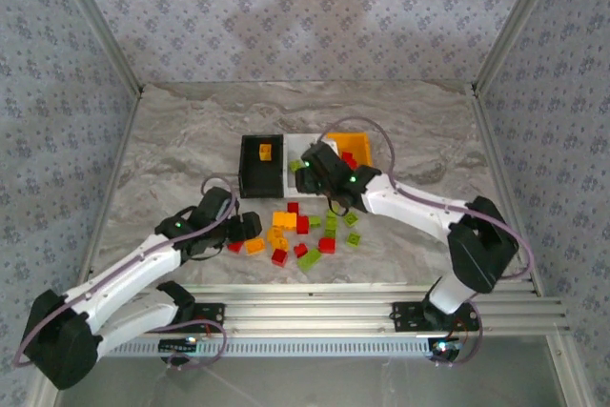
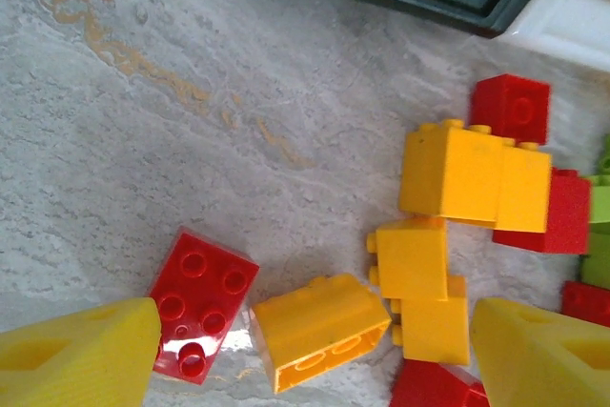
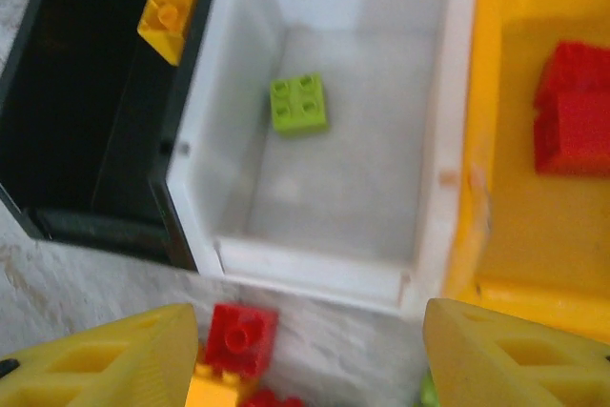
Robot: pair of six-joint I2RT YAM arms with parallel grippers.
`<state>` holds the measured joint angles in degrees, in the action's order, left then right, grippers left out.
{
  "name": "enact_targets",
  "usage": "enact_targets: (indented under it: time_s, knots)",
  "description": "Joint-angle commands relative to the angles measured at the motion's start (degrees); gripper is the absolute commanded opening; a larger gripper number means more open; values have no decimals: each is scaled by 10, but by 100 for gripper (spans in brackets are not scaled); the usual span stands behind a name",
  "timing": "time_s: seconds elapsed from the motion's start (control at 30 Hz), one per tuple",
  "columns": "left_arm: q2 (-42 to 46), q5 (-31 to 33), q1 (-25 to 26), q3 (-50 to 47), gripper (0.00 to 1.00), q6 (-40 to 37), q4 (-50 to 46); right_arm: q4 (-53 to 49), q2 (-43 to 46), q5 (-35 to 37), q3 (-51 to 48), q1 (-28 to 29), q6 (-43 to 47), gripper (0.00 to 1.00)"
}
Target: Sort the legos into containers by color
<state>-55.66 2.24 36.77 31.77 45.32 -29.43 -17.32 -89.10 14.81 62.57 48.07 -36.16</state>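
Left claw (image 2: 315, 357) spread, empty, straddling a tipped orange-yellow brick (image 2: 322, 331) on the marbled table (image 2: 143, 140), beside the loose legos (image 1: 300, 231). Right claw (image 3: 310, 350) spread, empty, above the white bin (image 3: 429, 140), which holds a green brick (image 3: 298, 104). Bricks judged light, rigid and glossy. Grip the flat side walls, not the studs.

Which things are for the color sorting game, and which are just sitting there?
For the job:
loose legos, black bin, white bin, orange-yellow bin, green lego lying in the white bin.

Just there:
marble table, patterned walls, metal rail in front.
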Motion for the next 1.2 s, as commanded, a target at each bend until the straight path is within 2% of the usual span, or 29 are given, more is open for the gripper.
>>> enact_targets:
  time_s: [0.0,0.13,0.3,0.6,1.0,1.17]
  knots:
    - [-38,-1,11,10,80,-20,4,18,37,23,-51,3,-42,66]
    - [-64,-3,49,16,76,-26,32,14,77,31,-91,5,-55,66]
    - [-81,32,89,23,78,-28,12,15,109,38,-119,6,-64,67]
    - [-139,52,107,11,77,-28,40,11,131,48,-136,9,-68,67]
    - [-164,57,109,14,55,-32,37,9,156,65,-156,8,-80,67]
    - [-136,56,111,22,50,-28,24,7,157,67,-157,7,-82,68]
